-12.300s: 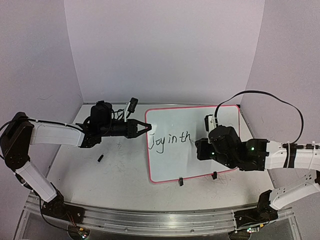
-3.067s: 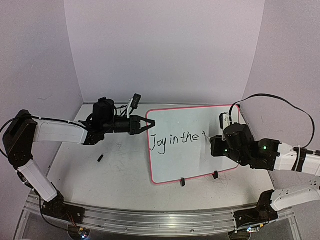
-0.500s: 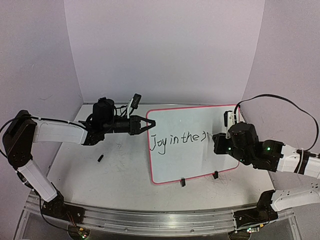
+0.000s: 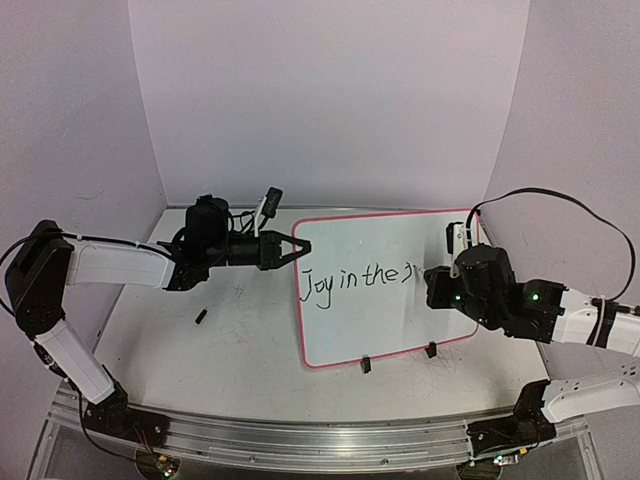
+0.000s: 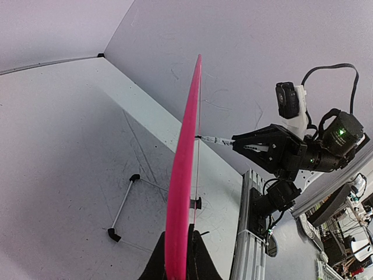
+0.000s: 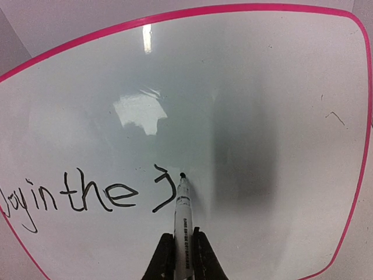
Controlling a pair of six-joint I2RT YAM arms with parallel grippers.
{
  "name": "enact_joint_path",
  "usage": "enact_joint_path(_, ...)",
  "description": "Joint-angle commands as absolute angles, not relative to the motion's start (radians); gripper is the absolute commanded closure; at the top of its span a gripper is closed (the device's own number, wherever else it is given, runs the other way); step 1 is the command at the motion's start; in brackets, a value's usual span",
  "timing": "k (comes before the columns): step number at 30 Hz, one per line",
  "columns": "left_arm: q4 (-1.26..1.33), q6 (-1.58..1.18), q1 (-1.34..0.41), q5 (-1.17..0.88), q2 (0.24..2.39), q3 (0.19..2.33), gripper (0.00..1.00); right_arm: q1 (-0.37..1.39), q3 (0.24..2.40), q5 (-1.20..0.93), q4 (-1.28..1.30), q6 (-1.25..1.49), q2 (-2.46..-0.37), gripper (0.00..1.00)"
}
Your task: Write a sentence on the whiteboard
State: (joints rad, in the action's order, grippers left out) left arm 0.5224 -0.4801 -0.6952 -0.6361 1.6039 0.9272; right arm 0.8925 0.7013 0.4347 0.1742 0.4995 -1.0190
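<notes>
The whiteboard [image 4: 380,325] sits right of centre on the tabletop [image 4: 230,350], with the two feet of its stand at the bottom edge. Whether it stands quite upright I cannot tell. The left tool [image 4: 297,250] is closed on the pink left edge and pins it there. The right tool [image 6: 182,252] is shut around a marker [image 6: 183,213], whose shaft sticks out between the fingers. The marker tip touches the white surface just right of a hooked stroke. That stroke follows the words "Joy in the" and looks like the start of the next word, so the sentence is judged partly done, with a letter in hand.

To do this letter well, the tip should press lightly and evenly. Too much force could slide the marker back through the fingers or push the whiteboard backwards, and too little would break the line. Strokes should sit on the same baseline and match the height of the letters already there, which lean a little to the right.

From above, the right border is not far beyond the tip, so the remaining word needs tight spacing, or else a fresh line nearer the feet. Between strokes the tip should lift straight off rather than drag. The left grip should stay firm so the surface does not shift mid-letter.
</notes>
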Motion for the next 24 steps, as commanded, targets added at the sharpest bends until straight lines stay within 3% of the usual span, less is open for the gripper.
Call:
enact_joint_path(1,0.464,-0.428,-0.686,-0.533,1.596,0.909,1.0,0.887,0.694,0.417,0.185,0.503,-1.002,1.0)
enact_joint_path(24,0.462,-0.433,-0.687,-0.538,1.589,0.91,1.0,0.886,0.716,0.496,0.158,0.511,-1.023,1.0)
